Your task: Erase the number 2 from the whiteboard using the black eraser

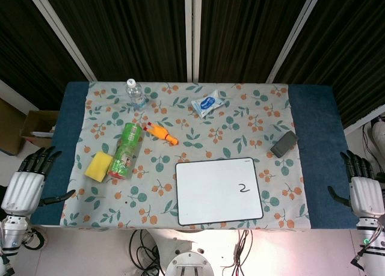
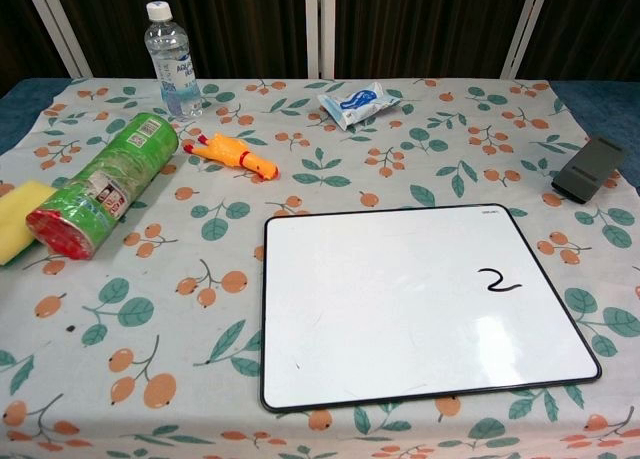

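Note:
The whiteboard (image 1: 219, 190) (image 2: 420, 299) lies flat near the table's front edge, with a small black "2" (image 1: 243, 189) (image 2: 499, 281) on its right half. The black eraser (image 1: 284, 144) (image 2: 589, 167) rests on the cloth beyond the board's right corner, untouched. My left hand (image 1: 27, 183) hangs off the table's left end, fingers spread, holding nothing. My right hand (image 1: 363, 189) hangs off the right end, also spread and empty. Neither hand shows in the chest view.
A green can (image 1: 124, 151) (image 2: 105, 184) lies on its side beside a yellow sponge (image 1: 98, 166) (image 2: 15, 219). A rubber chicken (image 1: 161, 132) (image 2: 233, 154), a water bottle (image 1: 136, 94) (image 2: 171, 59) and a blue-white packet (image 1: 208, 103) (image 2: 358, 103) sit further back.

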